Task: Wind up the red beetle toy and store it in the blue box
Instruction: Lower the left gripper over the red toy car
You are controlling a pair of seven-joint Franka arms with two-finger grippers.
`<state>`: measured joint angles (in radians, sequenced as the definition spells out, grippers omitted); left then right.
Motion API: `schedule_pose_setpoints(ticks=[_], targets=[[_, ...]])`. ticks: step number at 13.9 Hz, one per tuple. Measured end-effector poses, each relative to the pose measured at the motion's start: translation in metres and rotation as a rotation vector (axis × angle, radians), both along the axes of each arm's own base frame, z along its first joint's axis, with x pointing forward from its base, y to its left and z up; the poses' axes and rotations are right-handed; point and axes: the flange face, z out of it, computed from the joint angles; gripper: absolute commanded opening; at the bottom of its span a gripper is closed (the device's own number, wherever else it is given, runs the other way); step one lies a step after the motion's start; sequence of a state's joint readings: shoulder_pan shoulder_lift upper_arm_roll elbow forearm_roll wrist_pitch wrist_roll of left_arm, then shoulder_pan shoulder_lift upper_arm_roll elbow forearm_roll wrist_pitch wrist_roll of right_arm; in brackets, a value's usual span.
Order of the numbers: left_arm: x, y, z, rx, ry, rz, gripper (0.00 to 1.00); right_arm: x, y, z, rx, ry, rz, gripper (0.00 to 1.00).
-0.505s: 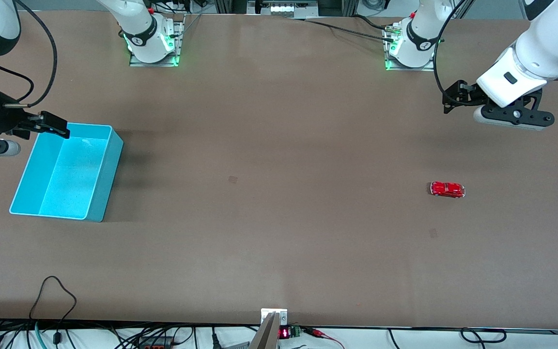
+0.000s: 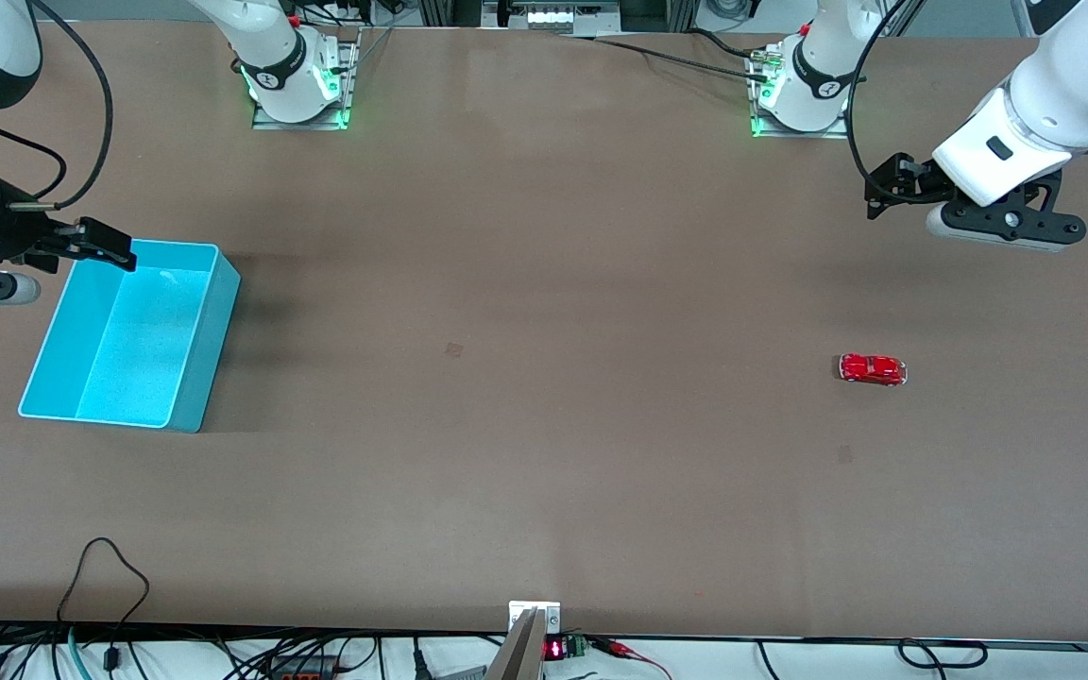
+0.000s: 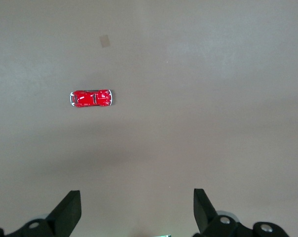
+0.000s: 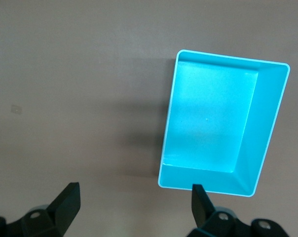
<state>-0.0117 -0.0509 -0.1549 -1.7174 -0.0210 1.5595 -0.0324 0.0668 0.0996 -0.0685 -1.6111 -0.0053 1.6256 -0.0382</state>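
The red beetle toy [image 2: 873, 369] sits on its wheels on the bare table [image 2: 544, 453] toward the left arm's end, well apart from the blue box [image 2: 124, 335] at the right arm's end. The box is open-topped and holds nothing.

Treat the toy as very light, rigid and glossy. Expect it to roll or skid if you nudge it along its length. Take hold across its two long sides, low on the body, with the fingers square to them; the rounded roof would likely slip out of the pads.

The left gripper [image 2: 892, 184] hangs in the air over bare table, closer to the arm bases than the toy, fingers spread wide and holding nothing. In the left wrist view the toy [image 3: 91, 98] lies off to one side of the gap between the fingers [image 3: 67, 213].

The right gripper [image 2: 95, 244] hovers over the box corner closest to the bases, also spread and empty, waiting.

You cannot make out any winding key or pull-back mechanism on the toy. Its underside is hidden. Both grippers are cut off at the edge of their own wrist views.
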Motion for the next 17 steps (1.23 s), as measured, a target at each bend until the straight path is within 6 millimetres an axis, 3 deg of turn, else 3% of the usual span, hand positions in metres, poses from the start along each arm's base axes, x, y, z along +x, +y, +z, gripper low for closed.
schedule_pose_setpoints(ticks=[3, 6, 8, 11, 17], targets=[[-0.018, -0.009, -0.009, 0.025, 0.147, -0.027, 1.00, 0.002, 0.000, -0.004, -0.001, 0.007, -0.001, 1.00], [-0.041, -0.040, -0.016, 0.059, 0.273, -0.095, 1.00, 0.009, 0.005, -0.028, -0.003, 0.048, 0.010, 1.00], [-0.043, -0.044, -0.021, 0.043, 0.301, -0.185, 1.00, 0.013, 0.015, -0.041, -0.006, 0.070, 0.027, 1.00], [-0.031, -0.031, -0.028, 0.013, 0.294, -0.470, 1.00, 0.014, 0.017, -0.048, -0.010, 0.089, 0.031, 1.00], [0.021, -0.003, -0.039, 0.025, 0.134, -1.085, 1.00, 0.010, 0.014, -0.052, -0.004, 0.131, 0.071, 1.00]])
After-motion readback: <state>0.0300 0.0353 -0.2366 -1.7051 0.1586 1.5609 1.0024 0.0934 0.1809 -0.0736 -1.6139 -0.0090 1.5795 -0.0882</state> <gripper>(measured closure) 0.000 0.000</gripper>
